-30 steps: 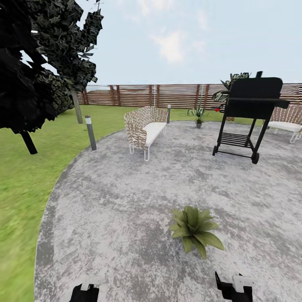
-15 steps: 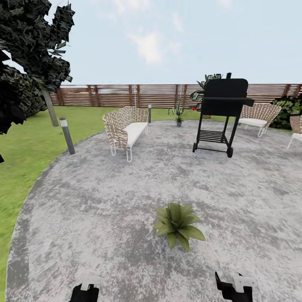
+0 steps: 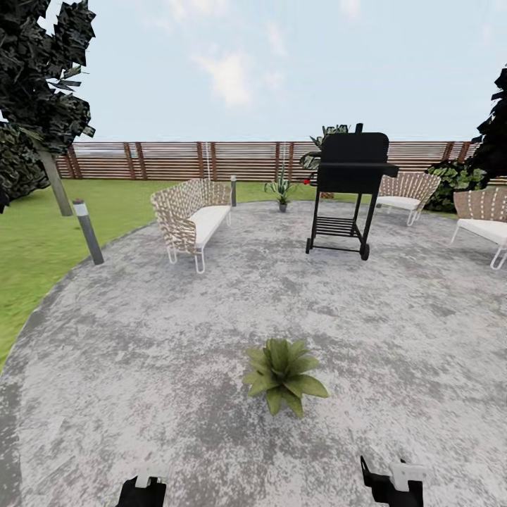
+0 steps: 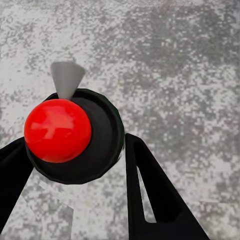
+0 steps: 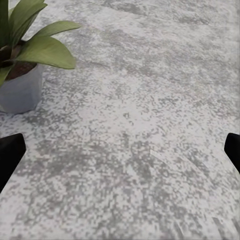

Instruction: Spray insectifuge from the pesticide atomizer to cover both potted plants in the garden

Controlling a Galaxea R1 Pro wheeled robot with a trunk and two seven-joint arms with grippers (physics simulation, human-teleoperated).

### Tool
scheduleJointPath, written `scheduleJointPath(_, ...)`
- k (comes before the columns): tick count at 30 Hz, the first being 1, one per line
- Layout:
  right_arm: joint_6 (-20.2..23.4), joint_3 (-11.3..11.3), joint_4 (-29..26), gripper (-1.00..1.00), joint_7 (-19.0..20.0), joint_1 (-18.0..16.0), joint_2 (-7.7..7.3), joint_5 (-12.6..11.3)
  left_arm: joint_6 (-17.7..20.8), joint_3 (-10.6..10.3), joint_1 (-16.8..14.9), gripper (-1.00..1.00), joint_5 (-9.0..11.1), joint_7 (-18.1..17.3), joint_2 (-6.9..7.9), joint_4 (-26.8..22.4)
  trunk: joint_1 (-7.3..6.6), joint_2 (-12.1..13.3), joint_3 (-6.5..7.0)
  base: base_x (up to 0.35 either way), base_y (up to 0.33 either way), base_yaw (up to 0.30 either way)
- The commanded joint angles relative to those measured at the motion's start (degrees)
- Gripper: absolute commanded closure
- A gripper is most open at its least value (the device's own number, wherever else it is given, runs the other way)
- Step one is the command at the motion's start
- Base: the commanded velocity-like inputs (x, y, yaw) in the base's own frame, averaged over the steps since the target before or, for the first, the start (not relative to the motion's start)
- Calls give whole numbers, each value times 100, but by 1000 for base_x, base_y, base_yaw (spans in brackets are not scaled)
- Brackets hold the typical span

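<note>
Bare grey patio (image 3: 176,338) is seen on every side of the near potted plant (image 3: 283,373), so that it can be approached from all around; no other thing is found close to it. In the right wrist view the same plant (image 5: 25,65) is seen off to one side, and open stone is left between the widely parted fingers. Farther back the way is open between a wicker bench (image 3: 191,220) and a black grill (image 3: 348,190), with a grey post (image 3: 88,231) off to the left at the grass edge.
</note>
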Motion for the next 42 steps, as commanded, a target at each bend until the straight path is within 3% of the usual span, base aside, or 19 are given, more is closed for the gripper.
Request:
scheduleJointPath(1, -17, -15, 4, -100, -2, -3, 3, 28, -22, 41, -7, 100, -56, -6, -4, 4, -1, -2, -5, 0, 0, -2)
scheduleJointPath(28, -8, 0, -49, -100, 34, -3, 3, 33, 49, 5, -82, 100, -91, -36, 38, -103, -1, -2, 76, 0, 0, -206)
scheduleJointPath(30, -2, 37, -49, -100, 57, -3, -5, 56, 59, 3, -83, 100, -324, -54, 40, -103, -1, -2, 76, 0, 0, -10)
scheduleJointPath(31, 0, 467, -90, -100, 73, -10, -44, 140, 76, 5, -85, 100, -1032, -537, 45, -103, -1, -2, 76, 0, 0, -2)
scheduleJointPath(34, 18, 1023, -241, -100, 76, -5, -67, 496, 142, 21, -101, 100, -1681, -1256, 74, -118, -1, -2, 76, 0, 0, 0)
scheduleJointPath(36, 332, 1425, -431, -100, 78, -30, -33, 1451, 296, 20, -227, 100, -2097, -1936, 162, -251, -1, -2, 76, 0, 0, 0)
scheduleJointPath(38, 587, 1503, -529, -100, 194, -70, -2, 1795, 326, 19, -261, 100, -2166, -2159, 217, -321, -1, -2, 76, 0, 0, 0)
scheduleJointPath(41, 836, 1540, -637, -100, 733, -159, 43, 1976, 340, 16, -277, 100, -2230, -2408, 302, -441, -1, -2, 76, 0, 0, 0)
scheduleJointPath(42, 1039, 1554, -699, -100, 1833, -396, 67, 2068, 352, 15, -289, 100, -2385, -2870, 350, -701, -1, -2, 76, 0, 0, 0)
